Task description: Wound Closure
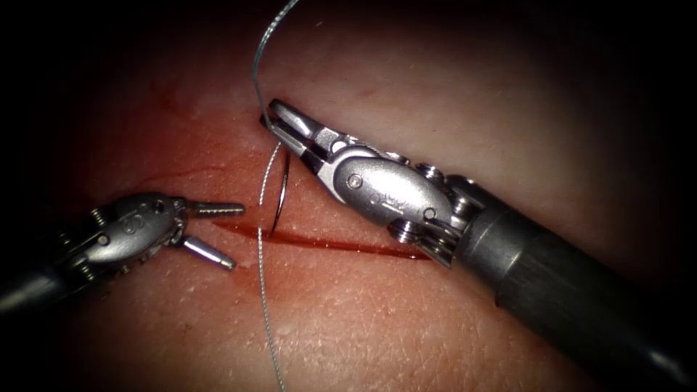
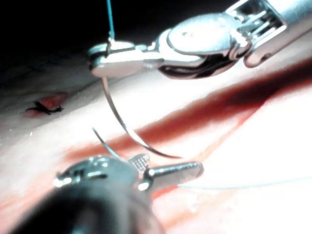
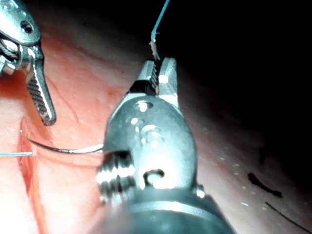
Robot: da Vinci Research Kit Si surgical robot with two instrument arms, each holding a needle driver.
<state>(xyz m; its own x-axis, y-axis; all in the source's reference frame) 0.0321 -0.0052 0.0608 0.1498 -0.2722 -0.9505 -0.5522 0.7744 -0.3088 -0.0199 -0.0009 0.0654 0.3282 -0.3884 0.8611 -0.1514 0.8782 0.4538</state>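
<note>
1. Nearest in the endoscope view, at the lower right of the frame, the dark shaft of the right tool runs up and left to its silver wrist, which lies over the right end of the cut.
2. A thread runs from the bottom edge of the frame up across the cut, just left of centre.
3. At the left of the frame, the left tool has its fingers spread wide apart and holds nothing; the tips point right, toward the needle, just short of it.
4. The cut is a dark red line running left to right across the tissue, with red fluid staining the skin around it.
5. The needle hangs as a dark curve from the right tool down to the cut's left part, its tip at the wound edge; whether the tip is in the tissue, I cannot tell.
6. Farther up, the right tool's fingers are closed on the needle near its thread end, above the cut.
7. From there the thread curves up to the top edge of the frame.
8. In the left wrist view, the needle arcs from the right tool down toward the left tool's open fingers.
</note>
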